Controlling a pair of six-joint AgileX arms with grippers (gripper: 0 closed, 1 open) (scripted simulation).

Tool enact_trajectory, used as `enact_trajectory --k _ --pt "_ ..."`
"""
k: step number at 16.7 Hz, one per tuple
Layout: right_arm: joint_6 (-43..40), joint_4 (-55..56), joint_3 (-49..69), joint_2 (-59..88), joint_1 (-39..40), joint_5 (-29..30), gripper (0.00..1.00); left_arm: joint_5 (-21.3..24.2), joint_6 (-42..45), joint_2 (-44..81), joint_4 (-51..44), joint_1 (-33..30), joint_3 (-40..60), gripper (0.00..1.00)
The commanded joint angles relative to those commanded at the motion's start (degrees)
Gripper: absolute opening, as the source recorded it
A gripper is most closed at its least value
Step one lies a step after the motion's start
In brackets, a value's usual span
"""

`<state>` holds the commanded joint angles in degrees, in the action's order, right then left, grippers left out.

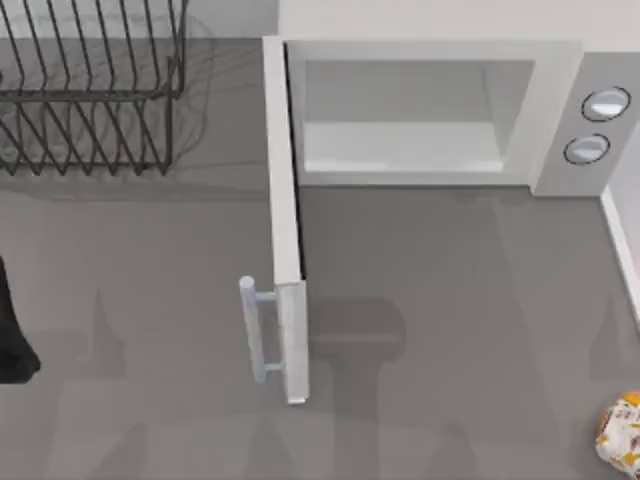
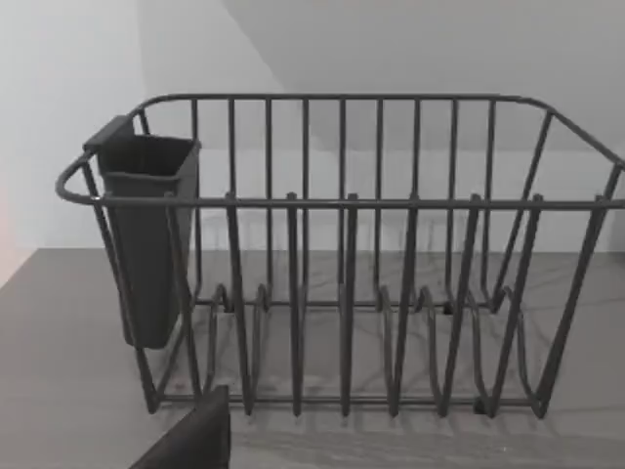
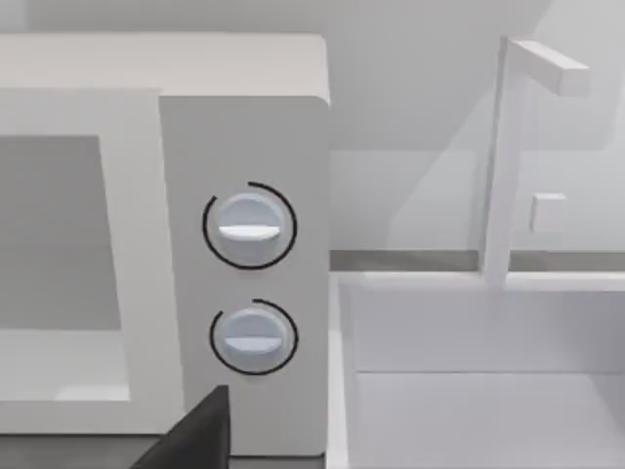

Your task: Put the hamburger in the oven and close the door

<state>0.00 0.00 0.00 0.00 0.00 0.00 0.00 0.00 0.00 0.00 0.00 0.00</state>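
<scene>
The oven (image 1: 430, 110) stands at the far side of the desk (image 1: 450, 300), right of centre, with its cavity bare. Two round silver knobs (image 1: 596, 125) sit one above the other on its grey side panel at the right. The door (image 1: 285, 230) is swung fully open, hinged at the oven's left edge and jutting straight out toward the near side of the desk. Its pale bar handle (image 1: 258, 330) sits on its left face, near the free end.

The hamburger (image 1: 622, 432) lies on the desk at the near right corner, well apart from the oven and partly cut by the edge of the top view.

A black wire dish rack (image 1: 95, 85) occupies the far left corner; in the left wrist view a dark cutlery cup (image 2: 146, 234) hangs on one end of it. To the right of the oven is a white tray-like basin (image 3: 469, 391) with an upright white post (image 3: 503, 156).

A dark shape at the left edge of the top view is probably part of the left arm (image 1: 12, 330). A dark wedge, perhaps a finger, shows at the bottom of each wrist view, so I cannot tell whether either gripper's fingers are wide or narrow.
</scene>
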Motion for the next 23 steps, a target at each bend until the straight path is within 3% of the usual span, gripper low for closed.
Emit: enact_trajectory --k 7,18,23 --pt "-4.29 -7.92 6.38 9.32 2.56 0.05 1.00 0.00 0.00 0.00 0.00 0.00 0.00 1.00" --pt "-23.68 -43.55 35.38 61.48 14.21 0.21 1.00 0.00 0.00 0.00 0.00 0.00 0.00 1.00" --pt "-29.51 -54.19 44.13 77.39 17.70 0.25 1.00 0.00 0.00 0.00 0.00 0.00 0.00 1.00"
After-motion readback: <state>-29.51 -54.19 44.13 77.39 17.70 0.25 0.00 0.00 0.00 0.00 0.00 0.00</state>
